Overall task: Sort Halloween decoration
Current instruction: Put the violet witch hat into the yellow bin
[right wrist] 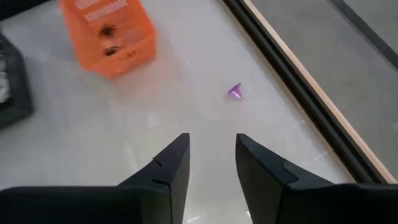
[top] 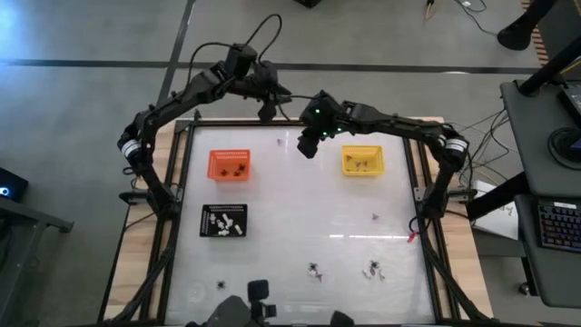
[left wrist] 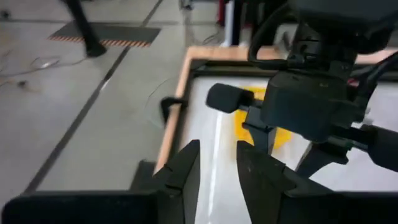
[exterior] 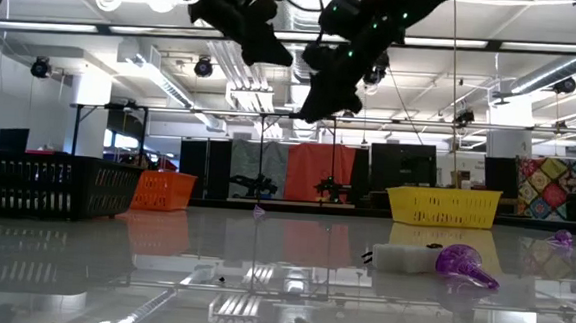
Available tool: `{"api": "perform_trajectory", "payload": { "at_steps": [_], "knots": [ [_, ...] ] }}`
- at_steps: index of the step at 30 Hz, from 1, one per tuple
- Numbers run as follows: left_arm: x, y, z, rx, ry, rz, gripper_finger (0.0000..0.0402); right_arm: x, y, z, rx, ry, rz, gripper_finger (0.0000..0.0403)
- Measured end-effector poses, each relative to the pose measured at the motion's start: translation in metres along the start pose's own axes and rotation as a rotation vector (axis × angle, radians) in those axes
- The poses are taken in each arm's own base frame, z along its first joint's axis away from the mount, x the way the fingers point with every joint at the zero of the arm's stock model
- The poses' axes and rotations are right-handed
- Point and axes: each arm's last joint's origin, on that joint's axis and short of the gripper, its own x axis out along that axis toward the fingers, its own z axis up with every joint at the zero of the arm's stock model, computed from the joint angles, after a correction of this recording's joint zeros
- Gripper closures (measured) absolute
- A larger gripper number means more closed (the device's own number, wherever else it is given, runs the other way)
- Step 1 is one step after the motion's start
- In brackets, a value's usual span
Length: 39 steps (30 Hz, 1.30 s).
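Note:
My right gripper point(right wrist: 211, 155) is open and empty, high above the table's far middle point(top: 309, 145). A tiny purple trinket point(right wrist: 234, 92) lies on the table ahead of it, near the far edge point(top: 280, 141). My left gripper point(left wrist: 217, 168) is open and empty, raised over the far edge point(top: 268, 109). More trinkets lie near the front: a black spider point(top: 314, 270), a white and purple pair point(top: 372, 271), a small black one point(top: 221, 284) and one at mid right point(top: 375, 216). In the low view the purple one point(exterior: 462, 264) and the white one point(exterior: 402, 257) lie together.
An orange tray point(top: 229, 164) with dark trinkets stands at the far left, a yellow tray point(top: 361, 161) at the far right, and a black tray point(top: 223, 221) with white trinkets at mid left. A wooden rim and a dark frame point(right wrist: 292, 81) bound the table.

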Motion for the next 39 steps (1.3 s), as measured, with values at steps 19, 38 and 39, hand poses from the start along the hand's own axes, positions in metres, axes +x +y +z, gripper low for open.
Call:
{"api": "perform_trajectory", "payload": {
  "at_steps": [19,38,39],
  "knots": [
    [-0.039,0.020,0.012,-0.011,0.155,0.222,0.0299,0.100,-0.052,-0.008,0.016,-0.142,0.029,0.0250],
    [-0.042,0.026,0.008,-0.056,0.167,0.234,0.0299,0.166,-0.069,0.022,-0.014,0.077,0.018,0.0250],
    [-0.042,0.026,0.008,-0.056,0.167,0.234,0.0299,0.167,-0.069,0.023,-0.005,0.093,0.017,0.0250]
  ]
}}
